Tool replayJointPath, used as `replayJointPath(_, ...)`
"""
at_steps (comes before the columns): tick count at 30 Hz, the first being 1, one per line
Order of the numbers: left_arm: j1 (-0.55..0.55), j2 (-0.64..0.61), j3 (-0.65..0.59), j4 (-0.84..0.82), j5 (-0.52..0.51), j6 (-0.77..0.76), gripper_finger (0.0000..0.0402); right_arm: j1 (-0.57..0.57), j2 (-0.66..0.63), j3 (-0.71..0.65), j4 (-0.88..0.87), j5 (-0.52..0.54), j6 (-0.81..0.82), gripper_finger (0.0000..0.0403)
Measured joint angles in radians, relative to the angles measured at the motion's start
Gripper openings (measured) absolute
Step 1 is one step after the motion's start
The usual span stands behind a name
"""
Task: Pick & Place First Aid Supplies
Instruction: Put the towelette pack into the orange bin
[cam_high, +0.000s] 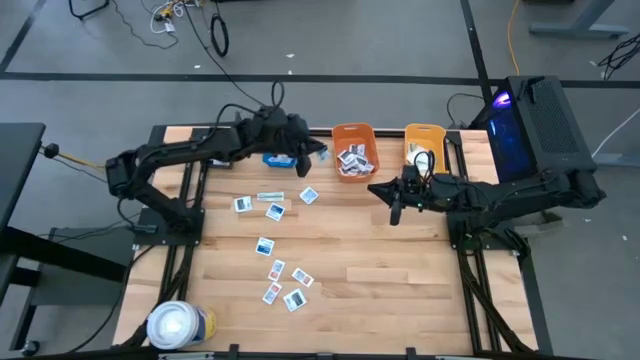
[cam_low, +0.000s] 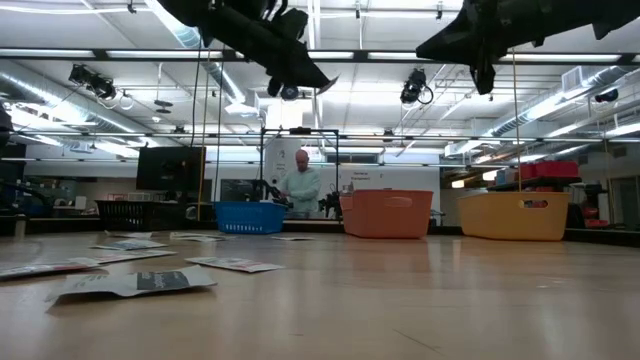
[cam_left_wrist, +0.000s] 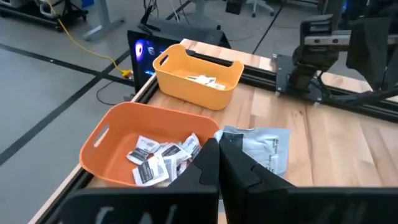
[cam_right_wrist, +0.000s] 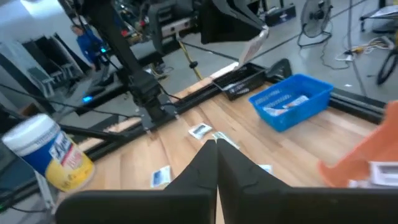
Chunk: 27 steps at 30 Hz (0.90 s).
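My left gripper (cam_high: 310, 152) hangs high over the table's far side, between the blue bin (cam_high: 272, 159) and the orange bin (cam_high: 355, 150), shut on a pale first aid packet (cam_left_wrist: 264, 149). Its fingers (cam_left_wrist: 217, 163) meet in the left wrist view. My right gripper (cam_high: 394, 206) hovers near the orange bin's near right corner, shut and empty, and its tips (cam_right_wrist: 216, 148) touch. Several small first aid packets (cam_high: 275, 211) lie flat on the wood toward the left and near side. More packets (cam_left_wrist: 158, 158) sit inside the orange bin. My left gripper pinches the pale packet between its two fingers by one edge (cam_left_wrist: 231, 142). The rest of the packet sticks out past the fingertips. It is lifted clear of the table, its free end (cam_low: 328, 84) jutting toward the orange bin.
A yellow bin (cam_high: 425, 145) stands right of the orange one, with a few items inside. A large tub with a white lid (cam_high: 178, 325) stands at the table's near left corner. Bare wood lies under the right arm. A person (cam_low: 301, 185) stands in the room beyond the table.
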<state>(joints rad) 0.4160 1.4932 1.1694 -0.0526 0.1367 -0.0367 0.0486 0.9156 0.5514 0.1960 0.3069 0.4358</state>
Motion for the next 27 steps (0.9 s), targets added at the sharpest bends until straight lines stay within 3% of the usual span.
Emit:
replayJointPath(6,0.009,0.014,0.016,-0.007,0.007,-0.001,0.0000,-0.004,-0.126,0.000,-0.110,-0.004,-0.134,0.0002)
replayJointPath(11,0.021,0.014,0.016,-0.007,0.062,0.000,0.0000,-0.004,-0.221,0.000,-0.180,-0.084,-0.256,0.0001)
replayJointPath(27,0.026,0.162,0.016,0.073,0.086,-0.058,0.0000,-0.004,-0.420,0.000,-0.402,-0.082,-0.251,0.0000)
